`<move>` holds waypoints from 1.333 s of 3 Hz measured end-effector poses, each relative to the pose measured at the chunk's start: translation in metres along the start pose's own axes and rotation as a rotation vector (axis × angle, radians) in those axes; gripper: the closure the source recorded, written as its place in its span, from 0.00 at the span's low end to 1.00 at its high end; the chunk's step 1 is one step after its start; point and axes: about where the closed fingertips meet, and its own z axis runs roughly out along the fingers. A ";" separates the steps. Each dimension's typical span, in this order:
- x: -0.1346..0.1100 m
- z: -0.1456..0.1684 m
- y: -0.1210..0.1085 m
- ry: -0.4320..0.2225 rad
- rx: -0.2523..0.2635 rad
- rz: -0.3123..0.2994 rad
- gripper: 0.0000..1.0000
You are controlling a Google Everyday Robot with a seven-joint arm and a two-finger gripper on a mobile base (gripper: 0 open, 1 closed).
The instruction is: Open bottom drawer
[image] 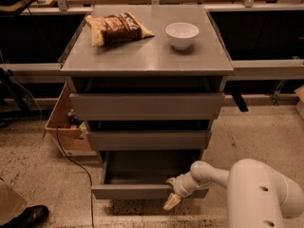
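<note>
The bottom drawer (133, 192) of the grey cabinet is pulled out toward me, and its grey tray (147, 167) shows inside. My gripper (171, 194) sits at the right part of the drawer's front edge, at the end of the white arm (213, 172). One cream fingertip (171, 201) hangs in front of and below the slab front; another shows at its top edge. The two drawers above, the middle one (148, 139) and the top one (147, 106), stand slightly out.
A chip bag (118, 28) and a white bowl (182, 34) lie on the cabinet top. A cardboard box (64, 120) and a black cable (76, 163) are at the cabinet's left. A shoe (26, 216) is at the bottom left. My white arm (263, 196) fills the bottom right.
</note>
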 end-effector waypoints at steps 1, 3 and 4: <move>0.001 0.002 0.026 0.039 -0.070 -0.008 0.34; 0.003 -0.005 0.047 0.091 -0.128 -0.017 0.23; 0.003 -0.009 0.052 0.110 -0.144 -0.019 0.36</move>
